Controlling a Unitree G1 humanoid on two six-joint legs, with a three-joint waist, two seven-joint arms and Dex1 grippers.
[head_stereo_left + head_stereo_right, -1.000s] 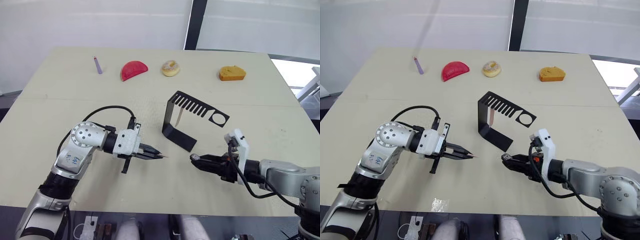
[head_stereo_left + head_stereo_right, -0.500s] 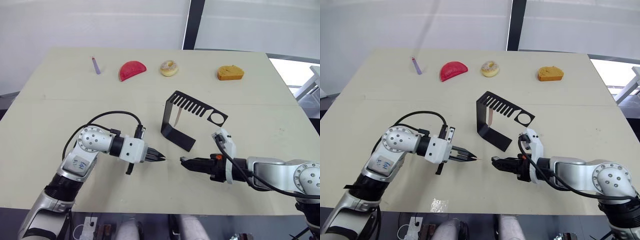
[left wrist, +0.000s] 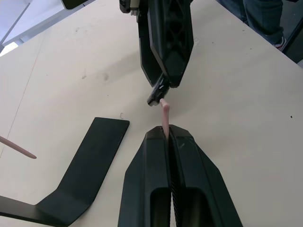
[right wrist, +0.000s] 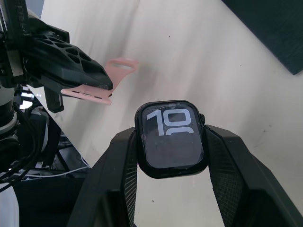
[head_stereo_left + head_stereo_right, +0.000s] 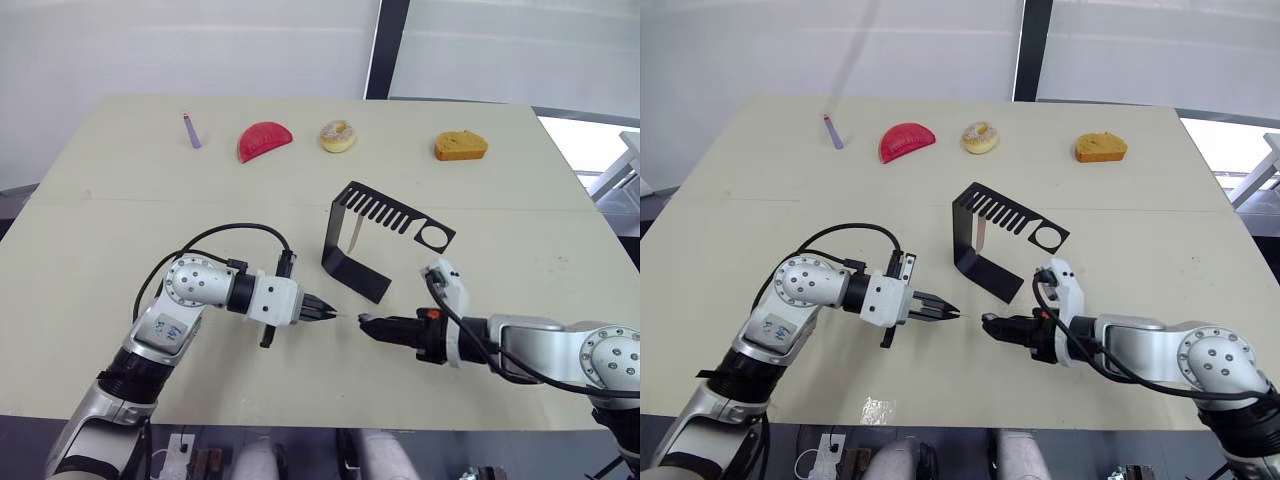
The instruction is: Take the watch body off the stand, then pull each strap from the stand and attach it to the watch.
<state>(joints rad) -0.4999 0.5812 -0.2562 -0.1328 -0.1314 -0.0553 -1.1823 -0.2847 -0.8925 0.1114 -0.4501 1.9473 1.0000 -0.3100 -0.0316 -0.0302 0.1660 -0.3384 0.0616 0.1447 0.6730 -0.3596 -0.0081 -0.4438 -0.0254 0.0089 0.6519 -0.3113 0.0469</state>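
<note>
One stand [image 5: 372, 240] sits on one table [image 5: 90, 230], with one watch body [image 4: 171, 138] and two pink straps [image 4: 102, 82], the second [image 5: 353, 234] hanging inside the stand. Four small items line the far edge: one purple stick [image 5: 190, 131], one red piece [image 5: 264, 140], one doughnut [image 5: 338, 136] and one orange piece [image 5: 460, 146]. Two grippers are there, left [image 5: 328, 313] and right [image 5: 366, 324].

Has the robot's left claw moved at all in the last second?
Yes. The left gripper, shut on a pink strap, has moved toward the right gripper, ending closer to the stand base.
</note>
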